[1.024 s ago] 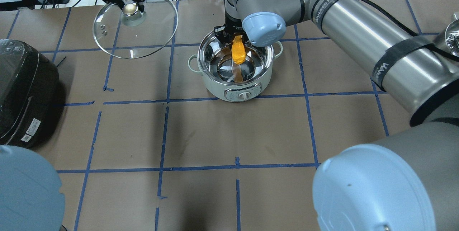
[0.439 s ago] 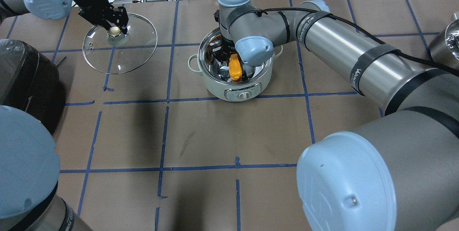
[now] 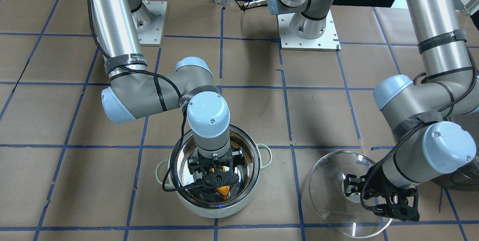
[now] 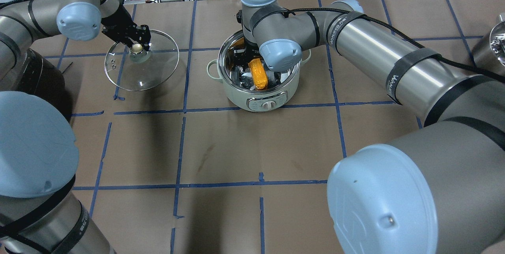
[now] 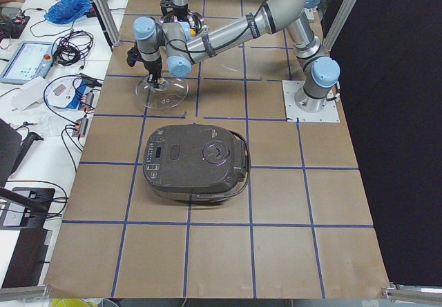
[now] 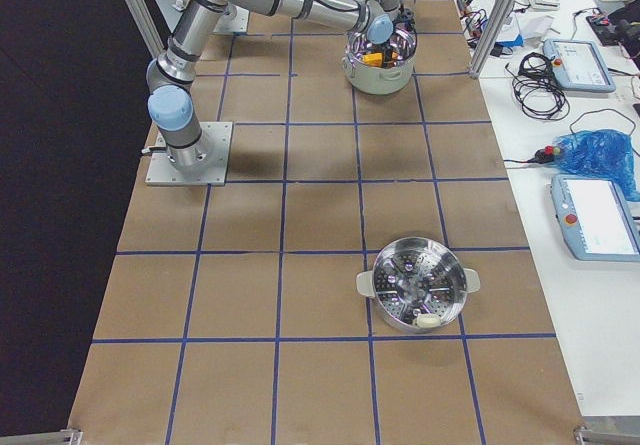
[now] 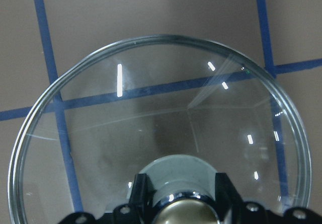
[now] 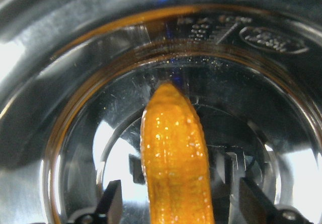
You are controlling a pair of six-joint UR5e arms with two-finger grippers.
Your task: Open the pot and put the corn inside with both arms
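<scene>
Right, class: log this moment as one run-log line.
left tool: shut on lid | right tool: open in pot | corn: in pot

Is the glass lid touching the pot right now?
Apart. The overhead view shows bare brown table between the lid and the pot; the left pincer holds the lid off to one side.

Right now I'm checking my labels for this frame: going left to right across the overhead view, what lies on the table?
dark rice cooker → pot, with the corn in it → steel steamer pot at the right edge.
</scene>
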